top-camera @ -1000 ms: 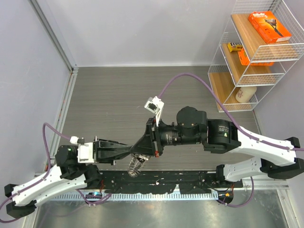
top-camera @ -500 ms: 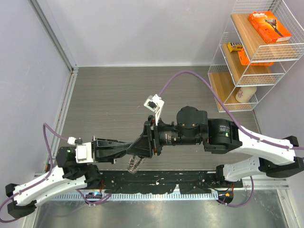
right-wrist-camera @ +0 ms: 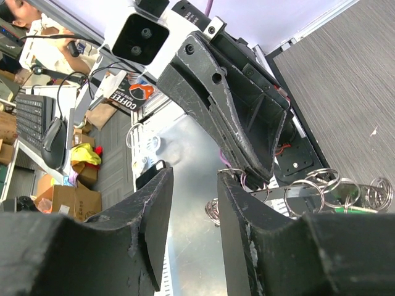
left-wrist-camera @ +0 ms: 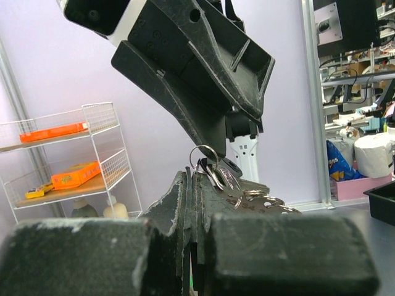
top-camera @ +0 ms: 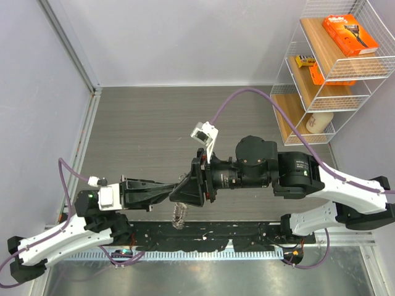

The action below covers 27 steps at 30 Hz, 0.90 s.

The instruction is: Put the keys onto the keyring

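Precariously, the left tool (left-wrist-camera: 196, 185) pinched the keyring (left-wrist-camera: 202, 153); the right tool (right-wrist-camera: 195, 191), spread at its 3 o'clock, might knock dangling keys (top-camera: 179, 214) free.

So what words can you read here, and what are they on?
"COFFEE": on a dark pack, right wrist view.
Print on the orange box: too small to read.
Stamps on the keys: too blurred to read.
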Motion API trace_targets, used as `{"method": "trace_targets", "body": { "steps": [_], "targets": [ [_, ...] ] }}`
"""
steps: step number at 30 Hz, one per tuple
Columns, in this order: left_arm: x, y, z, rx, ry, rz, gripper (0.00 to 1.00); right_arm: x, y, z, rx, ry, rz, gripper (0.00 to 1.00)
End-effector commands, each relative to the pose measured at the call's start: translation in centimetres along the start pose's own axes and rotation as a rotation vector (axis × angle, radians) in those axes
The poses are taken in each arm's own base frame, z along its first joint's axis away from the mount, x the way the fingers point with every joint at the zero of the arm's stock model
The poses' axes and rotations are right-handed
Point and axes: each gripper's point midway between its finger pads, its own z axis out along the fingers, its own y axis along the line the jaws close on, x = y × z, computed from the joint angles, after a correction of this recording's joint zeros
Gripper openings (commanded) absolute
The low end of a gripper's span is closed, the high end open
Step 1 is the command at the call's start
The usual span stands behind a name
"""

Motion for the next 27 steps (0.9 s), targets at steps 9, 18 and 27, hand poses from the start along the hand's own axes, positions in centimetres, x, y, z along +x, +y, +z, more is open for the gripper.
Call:
{"method": "trace_targets", "body": {
  "steps": [9, 18, 27],
  "targets": [
    [-2.5, 0.9, 0.4, -0.049, -0.104, 0.025, 0.0, -1.7, 0.4, -0.1, 0.101, -0.001, -0.092, 0.41],
    [-3.4, 0.6, -0.1, -0.044, -0.141, 0.033, 0.0, -2.2, 0.2, -0.4, 0.174, 0.01, -0.13, 0.43],
    [-4.1, 0.1, -0.4, -0.024, -0.155, 0.036, 0.0, -3.8, -0.7, -5.0, 0.199, -0.11, -0.153, 0.46]
  ]
}}
